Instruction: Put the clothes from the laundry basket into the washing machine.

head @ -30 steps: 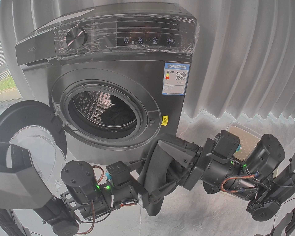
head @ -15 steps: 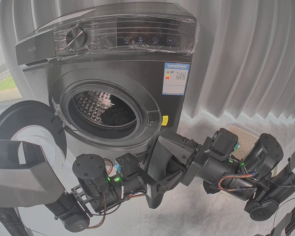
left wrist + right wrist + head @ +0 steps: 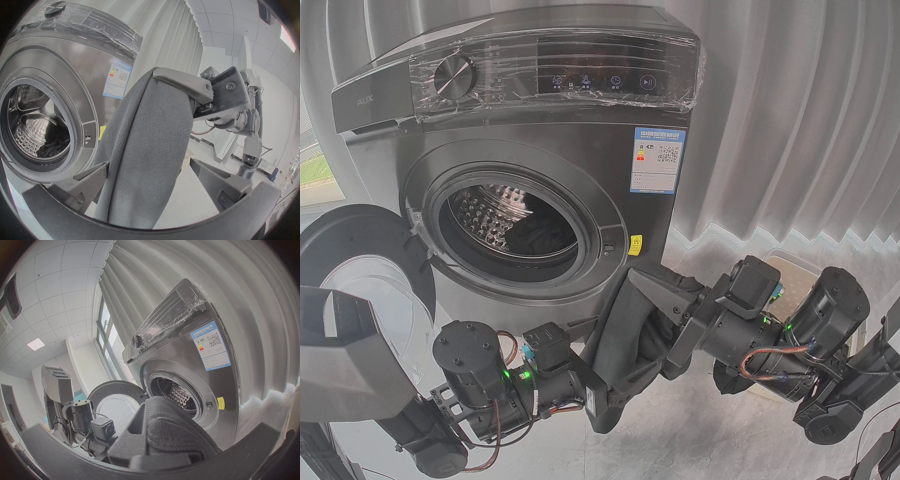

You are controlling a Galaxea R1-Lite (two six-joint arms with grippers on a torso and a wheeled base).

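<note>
The right gripper carries a grey garment (image 3: 615, 337) in front of the washing machine (image 3: 550, 144).
The left gripper (image 3: 149, 164) is spread, cloth hanging between its fingers; the right gripper (image 3: 640, 325), nearly closed, bears it pinched between its fingers, just below the drum opening (image 3: 509, 225). Next, probably: lift and push it in beside the dark clothes (image 3: 540, 236).

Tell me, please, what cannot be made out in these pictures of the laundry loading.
Laundry basket: head view, the right arm covers most of it; its contents are hidden.
Clothes in the drum: head view, dark in shadow; number of pieces unclear.
Grey garment: left wrist view, its lower end is cut off by the view's dark rim.
</note>
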